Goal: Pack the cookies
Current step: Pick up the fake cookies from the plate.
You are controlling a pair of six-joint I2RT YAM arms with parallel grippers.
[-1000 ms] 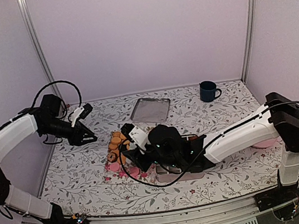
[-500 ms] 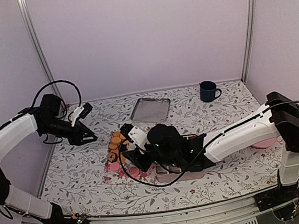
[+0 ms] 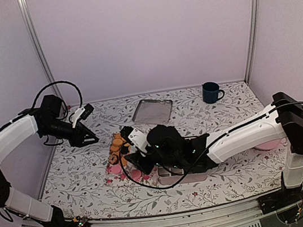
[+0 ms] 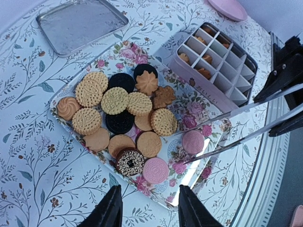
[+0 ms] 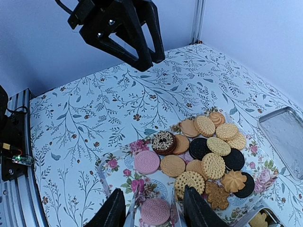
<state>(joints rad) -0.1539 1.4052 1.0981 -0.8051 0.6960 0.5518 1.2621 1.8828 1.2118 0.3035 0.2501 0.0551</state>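
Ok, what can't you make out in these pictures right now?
Top view: the right arm covers most of the pink divided plastic box and much of the floral rectangular tray.
Right wrist view: the bottom edge cuts that box off; only a corner shows.
Both wrist views: whether the thin metal tongs touch the small round pink cookie between their tips; too fine to tell.

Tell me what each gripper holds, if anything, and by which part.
The right gripper holds metal tongs by their arms, far back from the tips; a pink cookie lies between those arms. The left gripper holds nothing.
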